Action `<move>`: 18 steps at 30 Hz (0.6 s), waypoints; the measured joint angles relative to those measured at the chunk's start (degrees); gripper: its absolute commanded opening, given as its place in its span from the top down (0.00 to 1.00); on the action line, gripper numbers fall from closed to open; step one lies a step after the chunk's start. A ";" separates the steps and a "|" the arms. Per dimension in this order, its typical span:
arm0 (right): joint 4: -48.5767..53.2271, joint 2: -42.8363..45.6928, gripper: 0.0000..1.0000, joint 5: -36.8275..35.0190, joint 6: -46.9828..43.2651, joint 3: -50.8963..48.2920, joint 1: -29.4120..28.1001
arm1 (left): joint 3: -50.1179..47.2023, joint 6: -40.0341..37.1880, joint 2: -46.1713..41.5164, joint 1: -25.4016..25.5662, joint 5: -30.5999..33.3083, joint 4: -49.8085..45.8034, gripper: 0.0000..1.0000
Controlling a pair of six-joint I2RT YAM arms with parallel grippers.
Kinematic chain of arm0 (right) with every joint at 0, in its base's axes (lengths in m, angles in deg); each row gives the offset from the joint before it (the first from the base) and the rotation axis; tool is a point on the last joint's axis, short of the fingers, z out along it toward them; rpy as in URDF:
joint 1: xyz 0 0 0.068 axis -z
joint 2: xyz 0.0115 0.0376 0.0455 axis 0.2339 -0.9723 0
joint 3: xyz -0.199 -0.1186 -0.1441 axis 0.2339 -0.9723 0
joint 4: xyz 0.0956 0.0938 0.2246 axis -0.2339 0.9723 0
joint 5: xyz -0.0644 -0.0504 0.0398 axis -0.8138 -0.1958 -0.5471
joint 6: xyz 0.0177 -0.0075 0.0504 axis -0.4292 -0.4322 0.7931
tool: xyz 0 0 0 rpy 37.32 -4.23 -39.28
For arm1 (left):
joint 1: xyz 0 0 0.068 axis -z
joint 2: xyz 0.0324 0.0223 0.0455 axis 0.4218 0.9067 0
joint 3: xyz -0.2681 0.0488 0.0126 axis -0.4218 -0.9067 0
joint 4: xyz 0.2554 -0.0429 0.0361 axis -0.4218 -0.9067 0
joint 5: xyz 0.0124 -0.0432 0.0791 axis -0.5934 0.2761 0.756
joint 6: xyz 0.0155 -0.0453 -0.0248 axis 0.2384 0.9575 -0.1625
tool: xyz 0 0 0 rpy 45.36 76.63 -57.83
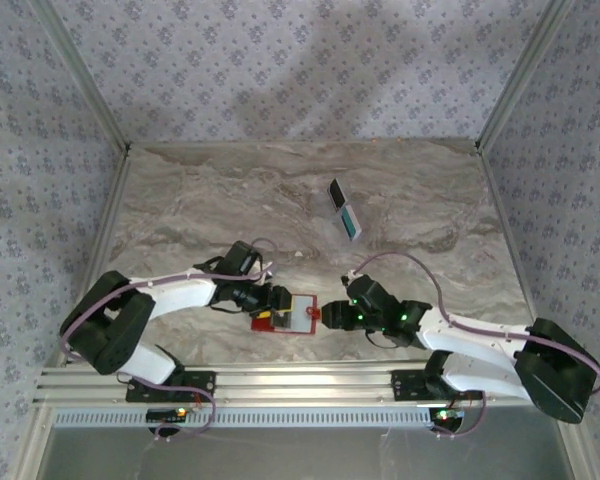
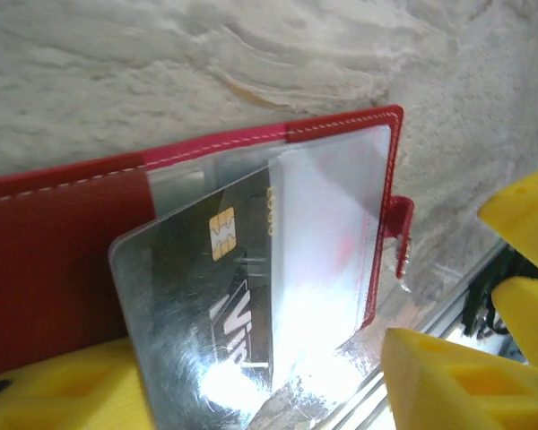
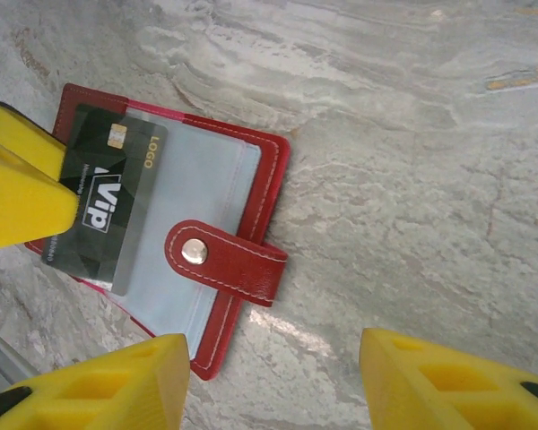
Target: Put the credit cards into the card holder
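Red, oblong, flat card holder (image 1: 288,318) lies open near the near edge of the marble table (image 1: 180,200), about midway along it, seen from the top camera. The left gripper (image 1: 272,308) sits at its left side and the right gripper (image 1: 323,315) just off its right side. Toward the far edge, right of centre, a dark card with a pale part (image 1: 335,191) and a teal-blue card (image 1: 351,222) lie flat end to end, well apart from the holder.

From the left wrist, a dark grey, glossy VIP card with a gold chip (image 2: 188,305) is partly slid under the holder's clear plastic pocket (image 2: 332,233), its chip end outside. The left gripper's yellow fingers (image 2: 457,385) stand apart on either side of it, pinching nothing.

From the right wrist, the VIP card rests on the holder's left half, and one left finger (image 3: 18,188) overlaps its outer edge. The red snap strap (image 3: 224,260) is folded across the pocket. The right gripper's own fingers (image 3: 99,385) are spread wide over bare marble beside the holder's near corner, empty.

The cards look thin, stiff, light and slick, so flat on marble they will probably be hard to pinch. Tipping up one short edge and gripping there, with the long side leading into the pocket, seems best. The holder looks light and floppy and is likely to skid unless its red cover is pinned.
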 measured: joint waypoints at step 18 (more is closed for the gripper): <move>5.38 -11.21 0.00 -6.51 -1.99 14.36 -5.64 | 0.20 0.90 -12.66 -8.28 13.77 -13.44 0.37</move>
